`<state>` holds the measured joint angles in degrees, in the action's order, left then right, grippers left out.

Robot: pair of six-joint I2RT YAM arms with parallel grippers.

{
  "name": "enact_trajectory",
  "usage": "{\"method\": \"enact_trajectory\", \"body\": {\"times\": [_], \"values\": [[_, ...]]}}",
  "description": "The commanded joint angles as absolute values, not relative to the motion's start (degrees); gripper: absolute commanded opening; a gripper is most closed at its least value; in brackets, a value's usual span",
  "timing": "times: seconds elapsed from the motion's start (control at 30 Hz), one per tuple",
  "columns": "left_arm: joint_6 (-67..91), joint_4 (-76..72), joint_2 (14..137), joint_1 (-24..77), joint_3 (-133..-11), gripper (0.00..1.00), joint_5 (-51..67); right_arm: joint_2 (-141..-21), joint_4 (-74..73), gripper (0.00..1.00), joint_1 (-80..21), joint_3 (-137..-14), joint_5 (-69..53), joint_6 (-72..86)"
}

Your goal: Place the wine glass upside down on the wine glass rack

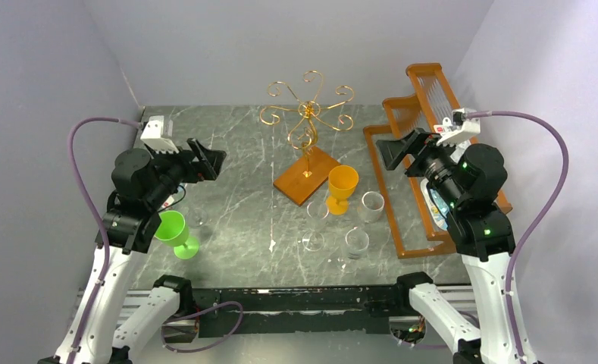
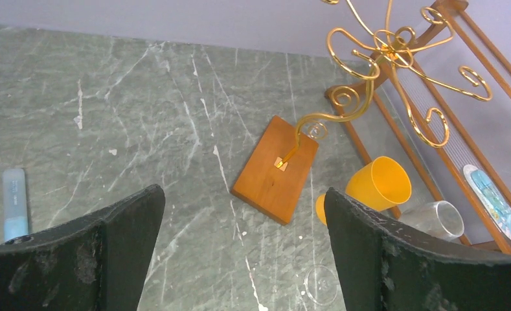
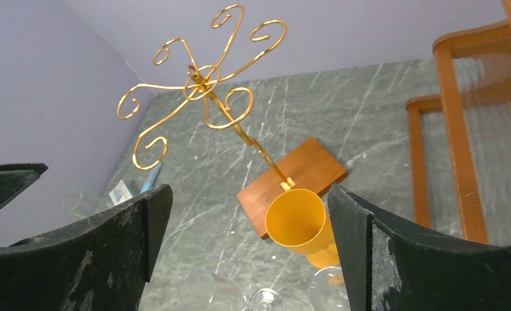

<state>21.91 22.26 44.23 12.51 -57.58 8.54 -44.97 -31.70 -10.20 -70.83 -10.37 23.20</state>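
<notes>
Reaching into the cluster right of centre looks risky — the clear wine glass stands just beside the orange goblet, and one nudge could topple either. Left gripper and right gripper hang agape, empty. The wine glass rack stands upper centre on the grey-green marbled tabletop — plain lilac walls around.
</notes>
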Motion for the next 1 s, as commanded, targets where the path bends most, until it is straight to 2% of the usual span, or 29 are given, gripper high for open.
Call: {"method": "enact_trajectory", "body": {"times": [0.0, 0.53, 0.6, 0.73, 0.83, 0.97], "values": [[22.89, 19.11, 44.66, 12.11, -56.91, 0.97, 11.67, -45.83, -34.82, 0.95, -9.92, -71.72, -7.17, 20.90], [25.48, 12.44, 47.96, 12.13, -54.87, 0.97, 17.27, -45.63, -34.31, 0.96, -9.89, -68.71, -8.53, 20.56], [25.40, 10.88, 48.54, 12.13, -54.24, 0.97, 20.25, -45.20, -33.73, 0.92, -9.93, -67.56, -8.14, 22.61], [26.21, 7.29, 49.99, 12.13, -52.37, 0.97, 29.30, -42.53, -27.46, 0.88, -9.93, -62.75, -15.32, 24.83], [27.62, 4.04, 50.88, 12.34, -50.28, 0.97, 34.92, -46.06, -28.82, 0.82, -9.98, -63.40, -17.99, 24.84], [27.18, 4.13, 51.24, 13.15, -48.82, 0.97, 34.64, -49.36, -29.69, 0.78, -13.36, -63.02, -18.75, 24.07]]}}
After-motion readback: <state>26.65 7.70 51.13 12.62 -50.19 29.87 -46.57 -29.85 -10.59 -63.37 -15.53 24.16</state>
